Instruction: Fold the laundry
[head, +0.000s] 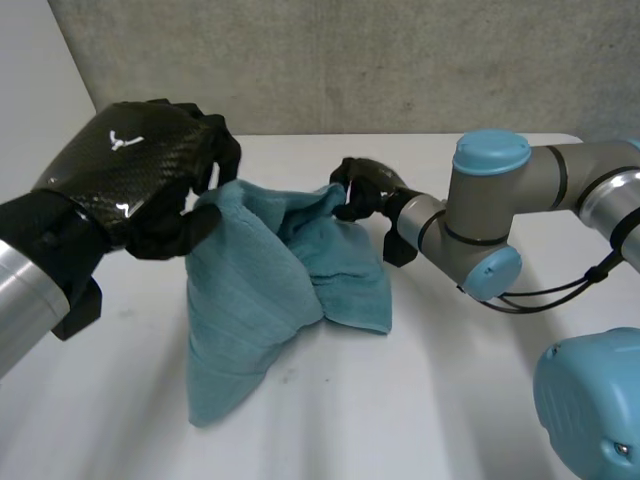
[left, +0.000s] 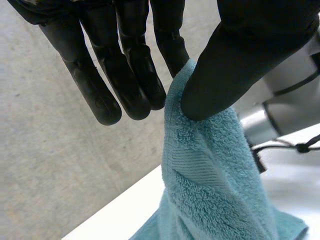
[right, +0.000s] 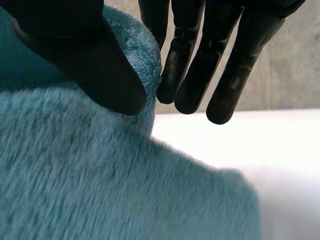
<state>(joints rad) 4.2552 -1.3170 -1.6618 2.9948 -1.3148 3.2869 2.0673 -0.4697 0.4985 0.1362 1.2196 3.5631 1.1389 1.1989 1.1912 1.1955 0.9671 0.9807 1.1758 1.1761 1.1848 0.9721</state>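
A teal towel (head: 270, 290) hangs lifted above the white table (head: 420, 400), its lower end still resting on the table. My left hand (head: 150, 175) pinches one upper corner of the towel (left: 210, 190) between thumb (left: 240, 65) and fingers (left: 130, 75). My right hand (head: 362, 190) holds the other upper corner at the back, where the thumb (right: 95, 65) presses the towel edge (right: 100, 175) against the fingers (right: 200, 70). The cloth sags in a fold between the two hands.
A grey wall (head: 350, 60) stands behind the table's far edge. My right arm (head: 500, 215) reaches across the table's right side.
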